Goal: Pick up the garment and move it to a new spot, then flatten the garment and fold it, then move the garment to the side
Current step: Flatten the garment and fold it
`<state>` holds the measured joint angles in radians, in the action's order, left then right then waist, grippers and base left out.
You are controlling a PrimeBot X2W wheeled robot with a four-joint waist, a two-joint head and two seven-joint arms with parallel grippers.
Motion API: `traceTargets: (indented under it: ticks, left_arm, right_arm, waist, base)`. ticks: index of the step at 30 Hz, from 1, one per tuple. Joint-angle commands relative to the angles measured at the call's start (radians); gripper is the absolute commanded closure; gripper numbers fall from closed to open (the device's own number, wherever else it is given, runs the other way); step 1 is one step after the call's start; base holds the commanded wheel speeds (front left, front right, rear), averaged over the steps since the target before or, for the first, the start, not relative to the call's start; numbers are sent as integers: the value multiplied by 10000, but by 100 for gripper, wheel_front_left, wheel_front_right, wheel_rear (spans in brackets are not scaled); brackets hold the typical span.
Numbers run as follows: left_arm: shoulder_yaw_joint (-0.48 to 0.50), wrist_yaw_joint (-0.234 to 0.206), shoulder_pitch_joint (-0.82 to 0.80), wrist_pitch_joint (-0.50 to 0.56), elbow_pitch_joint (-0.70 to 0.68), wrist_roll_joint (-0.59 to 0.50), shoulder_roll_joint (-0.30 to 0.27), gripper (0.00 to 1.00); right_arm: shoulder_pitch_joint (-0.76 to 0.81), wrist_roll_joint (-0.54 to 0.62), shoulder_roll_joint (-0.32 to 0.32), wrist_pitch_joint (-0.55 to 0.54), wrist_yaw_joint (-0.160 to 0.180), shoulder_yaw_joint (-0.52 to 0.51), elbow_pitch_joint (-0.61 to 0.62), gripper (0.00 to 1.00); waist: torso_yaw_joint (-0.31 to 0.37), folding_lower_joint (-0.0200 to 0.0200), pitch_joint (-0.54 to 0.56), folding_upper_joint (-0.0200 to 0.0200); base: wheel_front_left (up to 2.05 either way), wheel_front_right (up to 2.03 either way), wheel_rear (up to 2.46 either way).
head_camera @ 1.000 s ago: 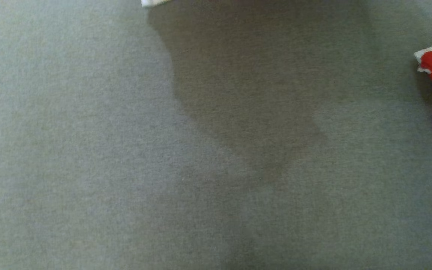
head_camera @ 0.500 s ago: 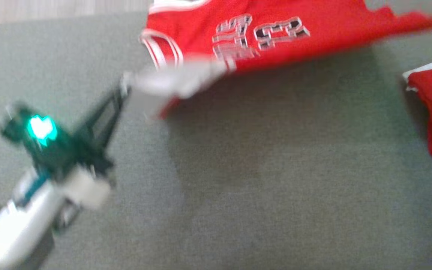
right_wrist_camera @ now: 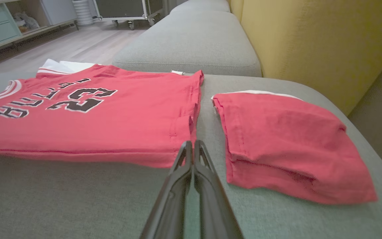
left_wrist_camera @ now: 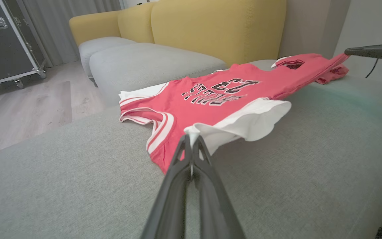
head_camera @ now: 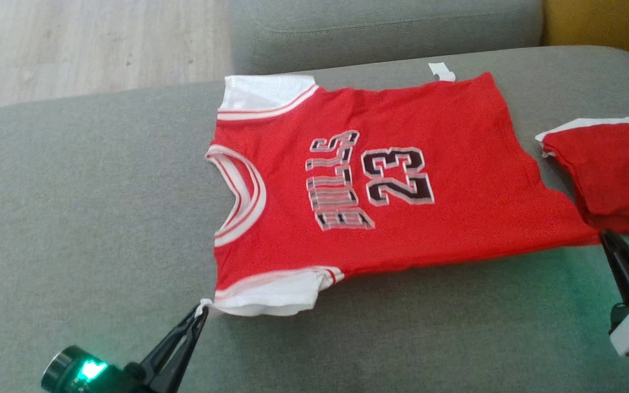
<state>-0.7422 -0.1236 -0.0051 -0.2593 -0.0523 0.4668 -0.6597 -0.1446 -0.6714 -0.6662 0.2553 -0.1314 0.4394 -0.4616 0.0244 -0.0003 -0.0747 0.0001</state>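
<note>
Pinching jersey, left claw, right claw

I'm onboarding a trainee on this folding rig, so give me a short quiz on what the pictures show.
1. True or false: the left pincer is shut on a white sleeve of the jersey.
2. Which part of the jersey does the right pincer pinch? A the collar; B a hem corner; C the printed number.
3. What lies on the grey cushion beside the jersey's hem?
Key: 1 true; 2 B; 3 a folded red garment.
</note>
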Motion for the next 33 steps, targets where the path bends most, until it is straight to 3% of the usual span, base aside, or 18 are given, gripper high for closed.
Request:
traceTargets:
  ticks: [1,8,16,23,33]
  left_arm:
    - [606,-5,-336,-24,-294,50,-233,100]
    - [1143,443,-1091,-24,256,-451,122,100]
    - [1203,1374,-3762,-24,1695,-1213,805,100]
    - [976,2120,-5929,-24,3441,-1893,1309,100]
    - [1125,2239,-7606,-24,5075,-2565,1890,100]
  right_arm:
    - [48,170,-223,64,7,-246,303,100]
    - [-247,573,327,-64,7,-805,185,100]
    - [-1712,750,585,-378,7,-923,-309,100]
    - [-3170,844,675,-599,7,-417,-1005,100]
    - [-4661,561,815,-430,7,594,-2071,100]
  waist:
    - [69,3,-20,-1]
    - [50,3,-489,-1]
    - [-19,3,-1344,-1]
    - [43,3,-2082,-1]
    - [44,3,-2599,-1]
  base:
    - [0,0,0]
    - [0,0,0]
    - [0,0,0]
    - [0,0,0]
    - [0,0,0]
